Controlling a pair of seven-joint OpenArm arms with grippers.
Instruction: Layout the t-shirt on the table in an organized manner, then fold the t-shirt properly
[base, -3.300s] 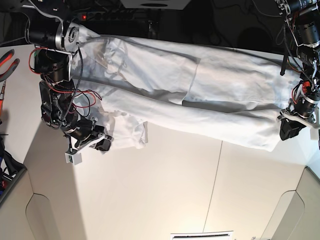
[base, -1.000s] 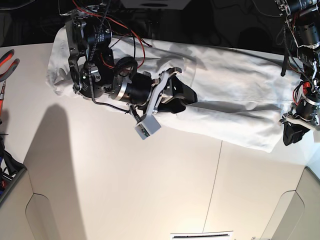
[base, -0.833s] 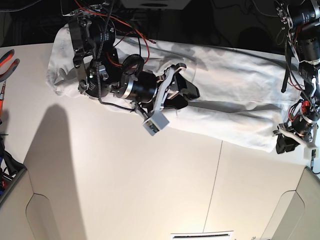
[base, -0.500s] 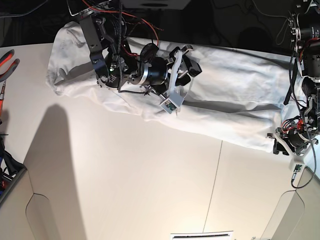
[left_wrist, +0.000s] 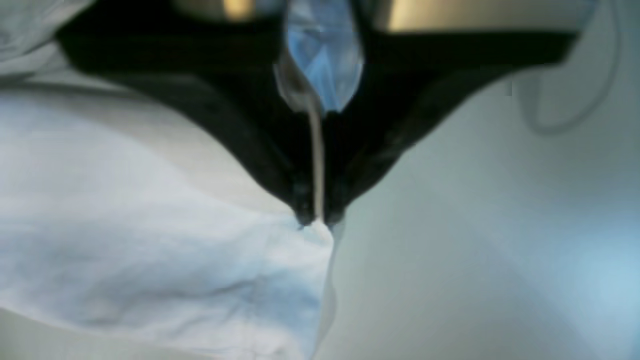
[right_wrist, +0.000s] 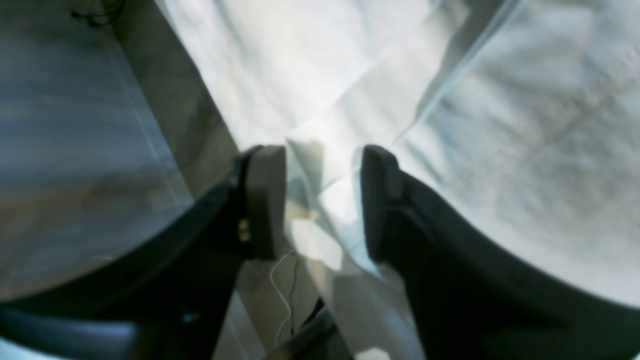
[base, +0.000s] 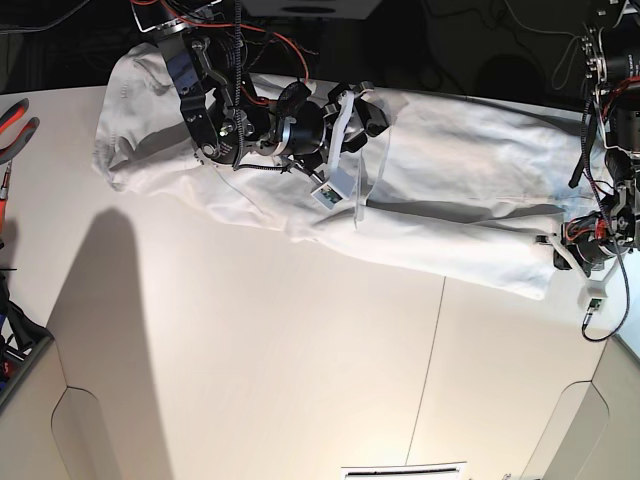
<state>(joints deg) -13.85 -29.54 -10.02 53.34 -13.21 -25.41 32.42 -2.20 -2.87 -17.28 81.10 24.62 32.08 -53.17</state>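
The table (base: 250, 380) carries the t-shirt (base: 450, 200), a long rumpled band along its far edge, reaching almost from side to side. Over the shirt's middle hovers the right gripper (right_wrist: 322, 200), its jaws apart above the cloth with nothing between them. At the shirt's corner by the table's right edge, the left gripper (left_wrist: 316, 220) is clamped on the fabric's tip.

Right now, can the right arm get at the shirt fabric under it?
Probably yes. The right pincer is open and sits directly over the t-shirt, with nothing but cloth between its fingers. The left pincer is far off, shut on the shirt's edge.
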